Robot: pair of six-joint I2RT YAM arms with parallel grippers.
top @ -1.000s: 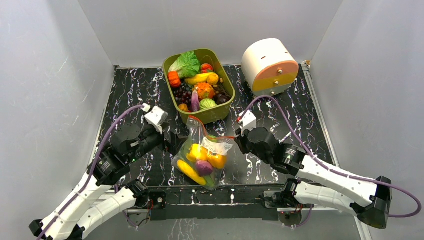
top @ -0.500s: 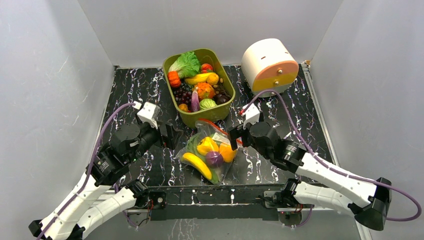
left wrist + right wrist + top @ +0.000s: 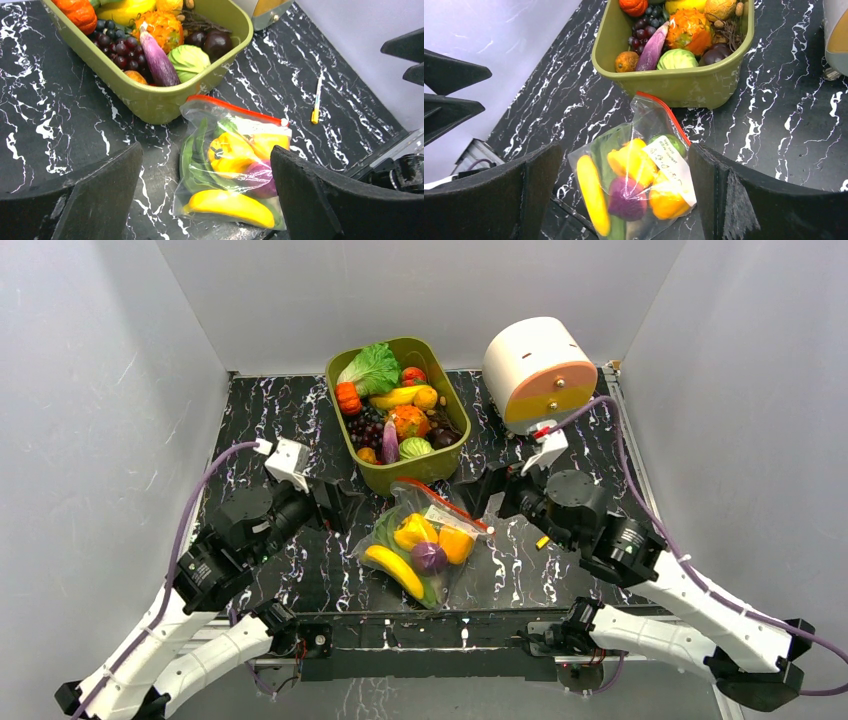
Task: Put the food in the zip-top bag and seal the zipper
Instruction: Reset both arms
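The zip-top bag [image 3: 420,545] lies flat on the black marble table with nothing holding it. Through the clear plastic show the food: a yellow banana [image 3: 393,570], a yellow pepper [image 3: 415,532], a purple onion [image 3: 428,558], an orange piece [image 3: 456,543] and a green cucumber [image 3: 384,535]. The red zipper [image 3: 445,503] runs along the bag's far edge, beside the tub. My left gripper [image 3: 335,505] hovers open to the bag's left. My right gripper [image 3: 490,495] hovers open to its right. Both wrist views look down on the bag [image 3: 235,160] [image 3: 634,180] between wide-spread fingers, with the zipper [image 3: 235,107] [image 3: 661,112] visible.
An olive-green tub [image 3: 440,465] full of toy produce stands just behind the bag. A white drum with an orange face [image 3: 538,370] sits at the back right. A small yellow stick [image 3: 541,541] lies on the table under the right arm.
The right gripper opened, let go of the bag and rose straight up. The bag dropped from upright to flat on the table. The left gripper backed slightly left.
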